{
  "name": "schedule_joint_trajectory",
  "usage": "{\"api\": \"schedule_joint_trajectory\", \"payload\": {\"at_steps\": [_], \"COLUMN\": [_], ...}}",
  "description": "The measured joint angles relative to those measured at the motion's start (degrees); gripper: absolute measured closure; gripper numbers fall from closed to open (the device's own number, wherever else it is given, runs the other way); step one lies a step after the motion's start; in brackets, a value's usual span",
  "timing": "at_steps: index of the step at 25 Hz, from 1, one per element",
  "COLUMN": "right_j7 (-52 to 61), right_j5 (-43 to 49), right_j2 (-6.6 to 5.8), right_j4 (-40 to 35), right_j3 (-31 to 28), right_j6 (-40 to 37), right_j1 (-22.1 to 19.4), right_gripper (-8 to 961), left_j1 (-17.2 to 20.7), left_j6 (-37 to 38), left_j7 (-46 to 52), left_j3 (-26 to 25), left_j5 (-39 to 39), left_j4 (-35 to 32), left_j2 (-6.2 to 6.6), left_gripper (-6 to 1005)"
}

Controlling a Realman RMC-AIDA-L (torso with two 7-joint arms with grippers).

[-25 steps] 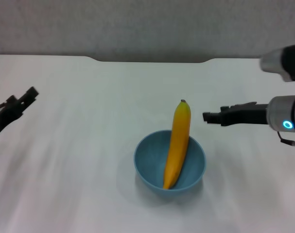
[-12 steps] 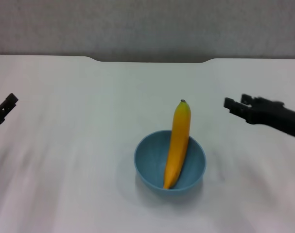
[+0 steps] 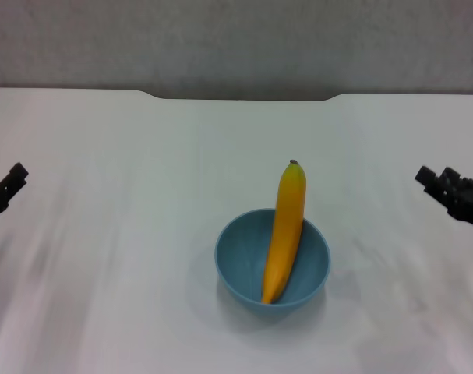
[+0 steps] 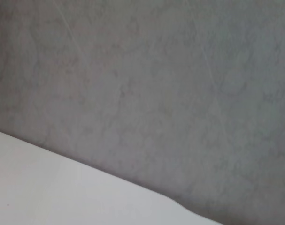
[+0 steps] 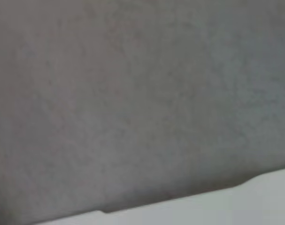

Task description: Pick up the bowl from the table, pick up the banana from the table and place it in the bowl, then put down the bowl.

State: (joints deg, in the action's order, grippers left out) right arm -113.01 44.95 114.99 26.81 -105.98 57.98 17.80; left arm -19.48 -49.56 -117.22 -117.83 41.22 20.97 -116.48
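Observation:
The light blue bowl (image 3: 272,259) stands on the white table (image 3: 127,234) a little right of centre. The yellow-orange banana (image 3: 284,230) lies in it, its lower end inside the bowl and its dark stem tip sticking out over the far rim. My left gripper (image 3: 10,183) is at the far left edge of the head view, well away from the bowl. My right gripper (image 3: 439,181) is at the far right edge, also well clear of it. Neither holds anything. Both wrist views show only the grey wall and a strip of table edge.
The table's far edge has a shallow notch (image 3: 240,97) with the grey wall behind it. The table edge also shows in the left wrist view (image 4: 62,197) and the right wrist view (image 5: 236,206).
Both arms have pulled back outward, the right gripper from beside the banana to the right edge, the left gripper toward the left edge. The bowl and banana have not moved.

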Motion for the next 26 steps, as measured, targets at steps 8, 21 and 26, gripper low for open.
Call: {"api": "schedule_joint_trajectory", "payload": {"at_steps": [8, 21, 26], "right_j7": [-11.0, -15.5, -15.7], "right_j5": [-8.5, -11.2, -11.2], "right_j2": [0.68, 0.65, 0.62], "right_j4": [-9.9, -14.7, -15.2], "right_j3": [1.7, 3.8, 3.8], "right_j6": [4.6, 10.7, 9.4], "right_j1": [2.6, 4.9, 5.0], "right_gripper": [344, 409, 409], "left_j1": [-2.6, -3.9, -4.4], "left_j6": [0.1, 0.6, 1.9], "left_j7": [-10.9, -8.2, -8.3], "left_j3": [0.0, 0.5, 0.5], "left_j5": [-2.0, -4.3, -4.4], "left_j4": [-4.6, -6.2, -6.3], "left_j2": [-0.51, -0.52, -0.49], "left_gripper": [183, 183, 183]}}
